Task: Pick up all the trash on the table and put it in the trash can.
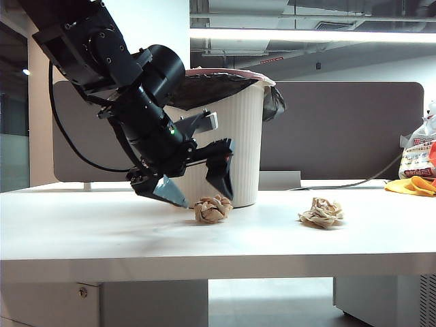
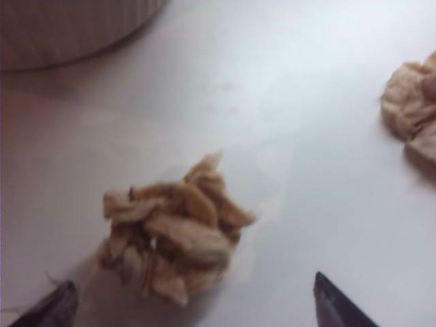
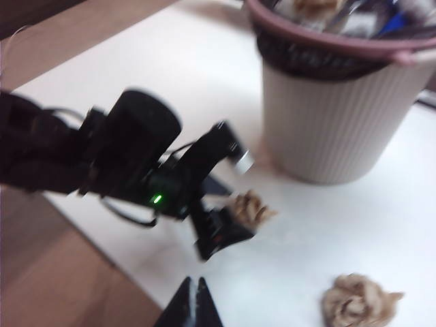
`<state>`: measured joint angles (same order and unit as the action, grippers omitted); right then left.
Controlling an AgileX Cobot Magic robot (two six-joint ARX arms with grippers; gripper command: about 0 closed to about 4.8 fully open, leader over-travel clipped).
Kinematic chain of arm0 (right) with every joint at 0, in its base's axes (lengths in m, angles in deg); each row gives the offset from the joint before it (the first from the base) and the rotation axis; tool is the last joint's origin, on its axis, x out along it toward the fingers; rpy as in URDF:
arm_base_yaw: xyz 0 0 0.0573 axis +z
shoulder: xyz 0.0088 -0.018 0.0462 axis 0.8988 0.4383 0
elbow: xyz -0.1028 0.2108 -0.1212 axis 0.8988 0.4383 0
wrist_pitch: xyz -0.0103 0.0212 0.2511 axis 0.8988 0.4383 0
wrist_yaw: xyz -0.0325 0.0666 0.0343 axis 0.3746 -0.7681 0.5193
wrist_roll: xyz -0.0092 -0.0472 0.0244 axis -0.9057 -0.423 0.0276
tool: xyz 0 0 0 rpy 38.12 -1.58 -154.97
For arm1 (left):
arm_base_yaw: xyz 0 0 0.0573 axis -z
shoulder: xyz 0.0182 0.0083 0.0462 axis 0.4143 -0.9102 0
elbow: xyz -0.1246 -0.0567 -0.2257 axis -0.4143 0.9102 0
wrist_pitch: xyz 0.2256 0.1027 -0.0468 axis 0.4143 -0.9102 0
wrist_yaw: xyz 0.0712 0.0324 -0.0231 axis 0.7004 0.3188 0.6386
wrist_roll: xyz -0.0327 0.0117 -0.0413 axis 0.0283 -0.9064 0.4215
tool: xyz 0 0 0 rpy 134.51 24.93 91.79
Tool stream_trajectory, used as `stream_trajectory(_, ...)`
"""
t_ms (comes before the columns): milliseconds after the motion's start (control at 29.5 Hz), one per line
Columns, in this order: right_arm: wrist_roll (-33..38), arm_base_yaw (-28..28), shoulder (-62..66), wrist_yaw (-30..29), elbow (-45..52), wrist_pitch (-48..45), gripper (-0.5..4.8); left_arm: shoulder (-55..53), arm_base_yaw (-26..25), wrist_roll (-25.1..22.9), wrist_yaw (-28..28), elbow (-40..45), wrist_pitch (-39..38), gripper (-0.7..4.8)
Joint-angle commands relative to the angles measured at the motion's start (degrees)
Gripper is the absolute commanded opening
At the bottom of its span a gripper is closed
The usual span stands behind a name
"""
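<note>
Two wads of trash lying on our table, nearer one just before the trash can, our left gripper hovering beside it, jaws spread wide, our right gripper hanging above, pinched empty.

- In the left wrist view the trash can is cut to a blurred corner, and a second paper wad runs off the edge.
- The right wrist view is blurred; the right gripper shows only its tips.
</note>
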<state>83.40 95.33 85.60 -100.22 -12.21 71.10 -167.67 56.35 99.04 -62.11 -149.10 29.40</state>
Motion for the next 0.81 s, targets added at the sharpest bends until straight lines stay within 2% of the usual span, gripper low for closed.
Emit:
stream_trajectory(34,0.3,0.1,0.2,-2.7,0.7,0.0,-0.04,-0.2,0.1,0.2,0.2,-0.4,5.2,4.79)
stream_trajectory(238,1.3,0.0,0.4,-2.7,2.4,0.0,-0.04,-2.5,0.1,3.3,0.2,-0.4,6.3,4.79)
stream_trajectory(441,1.4,0.0,0.4,-3.3,2.4,0.1,-0.04,-4.4,0.1,3.4,1.3,-0.4,6.8,4.79)
stream_trajectory(577,2.1,0.0,0.3,-3.6,2.4,0.2,-0.04,-5.5,0.1,6.1,1.6,-0.5,8.5,4.79)
stream_trajectory(611,2.5,0.0,0.2,-3.6,2.4,0.3,-0.04,-5.9,0.1,7.1,1.6,-0.5,9.2,4.41)
stream_trajectory(645,2.9,0.0,0.2,-3.7,2.4,0.4,-0.04,-5.9,0.1,8.0,1.6,-0.5,9.4,3.44)
stream_trajectory(679,2.9,0.0,0.1,-4.1,2.4,0.6,-0.04,-6.3,0.1,8.6,1.6,-0.5,9.8,1.82)
stream_trajectory(713,2.8,0.0,0.1,-4.7,2.4,0.6,-0.04,-6.4,0.1,8.9,1.4,-0.5,9.9,0.44)
stream_trajectory(747,2.8,0.0,0.1,-4.8,2.4,0.6,-0.04,-6.4,0.1,9.0,1.2,-0.5,9.9,-0.11)
stream_trajectory(780,2.8,0.0,0.0,-4.8,2.4,0.6,-0.04,-6.5,0.1,9.1,1.0,-0.5,9.9,0.07)
stream_trajectory(814,2.8,0.0,0.0,-4.8,2.4,0.6,-0.04,-6.5,0.1,9.1,0.6,-0.5,9.8,-0.08)
